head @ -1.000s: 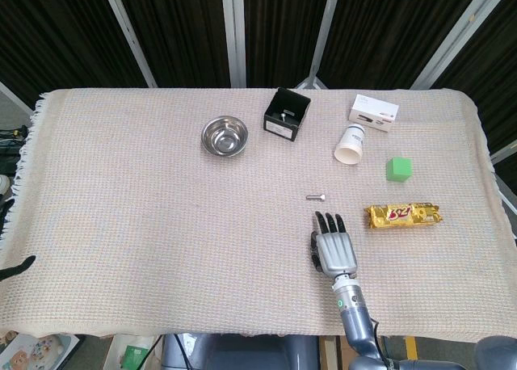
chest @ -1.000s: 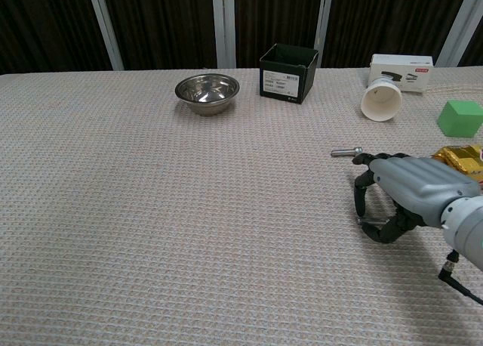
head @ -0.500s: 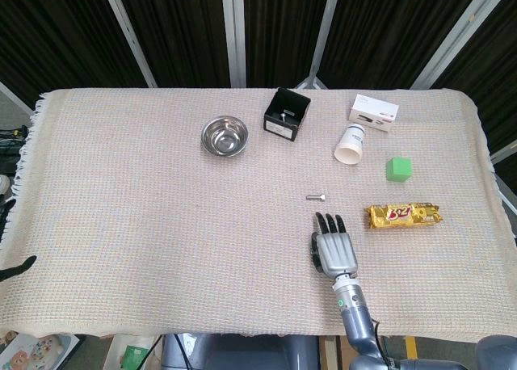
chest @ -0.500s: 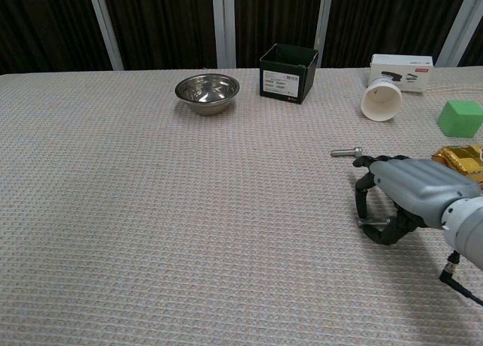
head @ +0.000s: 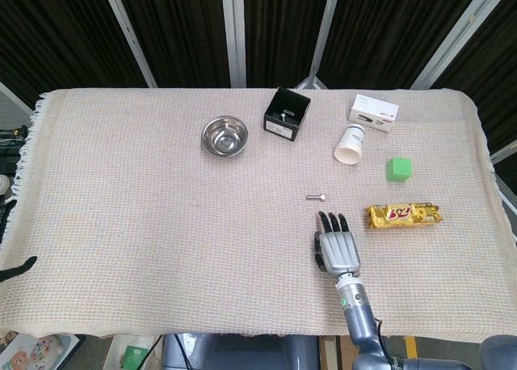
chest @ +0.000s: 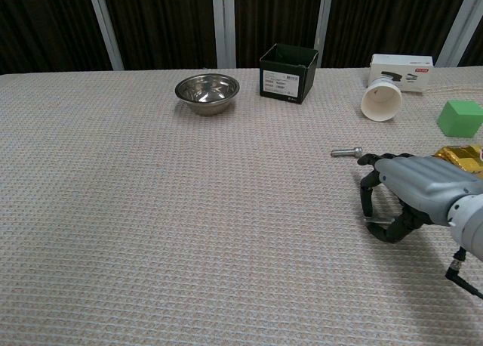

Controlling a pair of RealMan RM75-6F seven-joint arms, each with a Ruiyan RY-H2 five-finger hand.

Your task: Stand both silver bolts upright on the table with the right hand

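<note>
While one silver bolt [chest: 346, 152] lies flat toward the tabletop's right edge, the right hand [chest: 407, 193] pinches a second bolt [chest: 375, 221], best tipped head-down before release.

2 silver bolts [chest: 346, 152] [chest: 375, 222], 1 steel bowl [head: 224, 135], 1 black box [head: 286, 115], 1 white box [head: 373, 113], 1 paper cup [head: 350, 145], 1 green cube [head: 399, 169], 1 snack bar [head: 404, 216]

Cloth-covered table [head: 121, 224] with bowl [head: 224, 135], black box [head: 286, 115], lying bolt [head: 316, 197].

Silver bolt [head: 316, 197], green cube [head: 399, 169], beige waffle-weave tablecloth [head: 145, 216].
</note>
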